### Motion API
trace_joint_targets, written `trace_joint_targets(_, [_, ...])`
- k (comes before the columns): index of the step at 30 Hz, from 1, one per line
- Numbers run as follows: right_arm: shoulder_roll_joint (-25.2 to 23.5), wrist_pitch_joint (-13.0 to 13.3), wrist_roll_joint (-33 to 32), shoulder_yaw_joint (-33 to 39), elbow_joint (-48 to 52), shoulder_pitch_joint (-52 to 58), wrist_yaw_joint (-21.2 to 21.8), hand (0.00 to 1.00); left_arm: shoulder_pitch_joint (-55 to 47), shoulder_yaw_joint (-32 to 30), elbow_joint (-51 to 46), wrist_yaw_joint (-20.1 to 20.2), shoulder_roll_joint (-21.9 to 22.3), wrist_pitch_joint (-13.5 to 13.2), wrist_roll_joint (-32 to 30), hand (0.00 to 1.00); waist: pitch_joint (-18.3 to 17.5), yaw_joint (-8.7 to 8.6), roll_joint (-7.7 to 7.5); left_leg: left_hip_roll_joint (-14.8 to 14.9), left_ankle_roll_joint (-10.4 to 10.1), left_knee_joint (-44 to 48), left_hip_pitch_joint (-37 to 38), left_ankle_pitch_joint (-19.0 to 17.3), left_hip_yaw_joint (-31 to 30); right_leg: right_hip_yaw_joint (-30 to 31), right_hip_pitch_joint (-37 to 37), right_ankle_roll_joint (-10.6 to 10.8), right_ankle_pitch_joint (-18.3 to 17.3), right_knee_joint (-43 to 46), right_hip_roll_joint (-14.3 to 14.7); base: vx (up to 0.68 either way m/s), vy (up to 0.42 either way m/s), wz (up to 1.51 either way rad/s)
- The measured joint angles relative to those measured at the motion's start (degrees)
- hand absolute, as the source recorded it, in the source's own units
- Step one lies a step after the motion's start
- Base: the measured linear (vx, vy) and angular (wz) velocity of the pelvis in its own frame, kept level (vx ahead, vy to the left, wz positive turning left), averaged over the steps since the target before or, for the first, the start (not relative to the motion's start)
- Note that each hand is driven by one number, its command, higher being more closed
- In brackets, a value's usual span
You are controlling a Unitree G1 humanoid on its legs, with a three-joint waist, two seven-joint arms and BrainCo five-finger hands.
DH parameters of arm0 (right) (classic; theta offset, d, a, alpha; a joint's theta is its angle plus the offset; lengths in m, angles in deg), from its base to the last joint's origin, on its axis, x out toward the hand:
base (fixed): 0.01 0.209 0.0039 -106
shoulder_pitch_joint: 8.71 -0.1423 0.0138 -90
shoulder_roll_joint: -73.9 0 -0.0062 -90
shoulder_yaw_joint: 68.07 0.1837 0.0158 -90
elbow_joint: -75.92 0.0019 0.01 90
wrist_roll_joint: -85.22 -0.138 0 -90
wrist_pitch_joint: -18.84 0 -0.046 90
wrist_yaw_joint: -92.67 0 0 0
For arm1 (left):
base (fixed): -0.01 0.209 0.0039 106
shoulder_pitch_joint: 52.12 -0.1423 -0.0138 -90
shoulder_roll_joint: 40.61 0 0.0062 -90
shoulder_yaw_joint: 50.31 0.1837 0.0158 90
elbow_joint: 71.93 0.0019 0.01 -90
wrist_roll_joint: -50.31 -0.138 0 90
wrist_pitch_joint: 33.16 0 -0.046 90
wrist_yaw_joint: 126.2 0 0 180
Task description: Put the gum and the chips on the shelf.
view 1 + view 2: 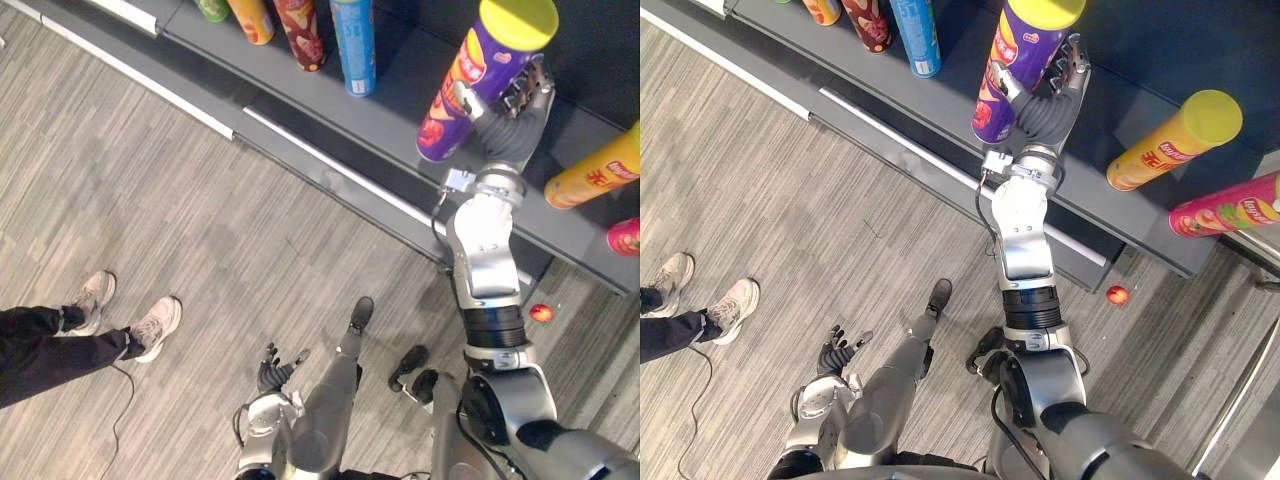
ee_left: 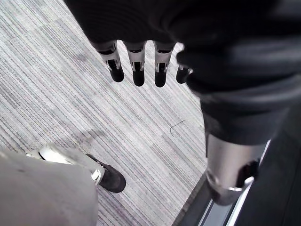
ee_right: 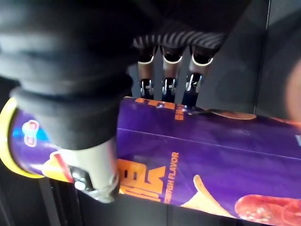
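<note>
Clearly, the right robot hand (image 1: 1048,98) was curled round a purple chip can (image 1: 1012,62) with a yellow lid, its base down near the front edge of the shelf (image 1: 400,85); whether it touched the shelf was unclear. A blue can (image 1: 353,40) and a red can (image 1: 300,30) stood further left on the shelf, and an orange can (image 1: 595,170) further right. The left robot hand (image 1: 272,372) hung low over the floor (image 1: 200,200), fingers relaxed. A small red object (image 1: 1118,295) lay on the floor beside the shelf's base.
</note>
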Motion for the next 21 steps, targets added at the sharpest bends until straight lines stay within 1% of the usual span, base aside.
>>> trace_joint_targets(2, [-0.8,0.0,0.0,0.0,0.0,-1.6,-0.1,1.00,0.3,0.1,-0.3,-0.1,0.2,0.0,0.0,0.00,0.2,0.07,0.16,0.0,-0.2,0.1,-1.1,0.2,0.2,-0.4,-1.1,-0.1,-0.1,0.5,-0.3,0.00,-0.051,0.06])
trace_joint_targets(6, [-0.7,0.0,0.0,0.0,-0.1,-2.8,-0.3,1.00,0.5,1.4,-1.4,-0.3,0.3,-0.1,0.0,0.00,0.2,0.33,0.19,-0.3,-0.4,0.2,-2.4,0.4,-0.6,-1.6,-2.2,-0.2,-0.3,1.4,-0.8,0.02,-0.058,0.13])
trace_joint_targets(8, [-0.7,-0.1,0.0,0.0,-0.4,-3.6,-0.8,1.00,1.1,1.7,-1.4,-0.5,0.4,-0.1,0.0,0.00,0.3,0.42,0.26,-1.1,-0.4,0.2,-3.1,0.6,-1.1,-2.2,-3.1,-0.2,-1.3,3.0,-2.0,0.02,-0.061,0.22])
trace_joint_targets(9, [-0.7,-0.2,0.0,0.0,-0.4,-3.6,-0.9,1.00,1.3,1.7,-1.5,-0.7,0.4,-0.1,0.0,0.00,0.3,0.53,0.26,-1.2,-0.4,0.2,-3.2,0.6,-1.2,-2.4,-3.2,-0.2,-1.3,3.3,-2.2,0.00,-0.080,0.15])
trace_joint_targets(10, [-0.6,-0.2,0.0,0.0,-0.4,-3.7,-1.0,1.00,1.6,1.7,-1.5,-1.0,0.4,-0.1,0.0,0.00,0.3,0.90,0.26,-1.2,-0.4,0.2,-3.4,0.6,-1.3,-2.8,-3.6,-0.2,-1.3,3.7,-2.5,0.00,-0.071,0.07])
trace_joint_targets(11, [-0.6,-0.2,0.0,0.0,-0.4,-4.3,-1.1,1.00,1.9,1.7,-1.7,-1.2,0.4,-0.3,0.0,0.00,0.3,1.21,0.27,-1.2,-0.4,0.2,-3.9,0.6,-1.5,-3.0,-4.0,-0.4,-1.4,3.8,-2.5,0.00,-0.072,0.06])
trace_joint_targets(16, [0.6,-0.9,1.1,0.4,-0.7,-5.7,-1.5,1.00,2.0,1.8,-2.0,-1.2,0.4,-1.0,0.0,0.00,0.3,1.72,0.28,-1.4,-0.5,0.3,-5.0,0.7,-2.3,-3.4,-4.8,-0.4,-1.4,4.5,-2.7,-0.01,-0.071,0.10])
trace_joint_targets(19, [1.8,-1.7,3.9,0.6,-0.7,-7.8,-2.8,1.00,2.0,2.2,-2.7,-1.3,0.4,-1.3,0.1,0.00,0.3,2.02,0.29,-1.6,-0.8,1.3,-6.5,0.5,-2.4,-3.4,-5.9,-0.5,-1.5,4.7,-2.7,-0.03,-0.042,0.03])
trace_joint_targets(21, [2.9,-1.9,6.1,1.2,-0.7,-8.9,-3.7,1.00,2.2,2.3,-3.8,-1.3,0.5,-1.5,0.1,0.00,0.3,2.42,0.29,-1.8,-0.8,2.0,-8.0,0.5,-2.5,-3.4,-7.1,-1.1,-1.8,5.0,-2.9,-0.05,-0.038,0.04])
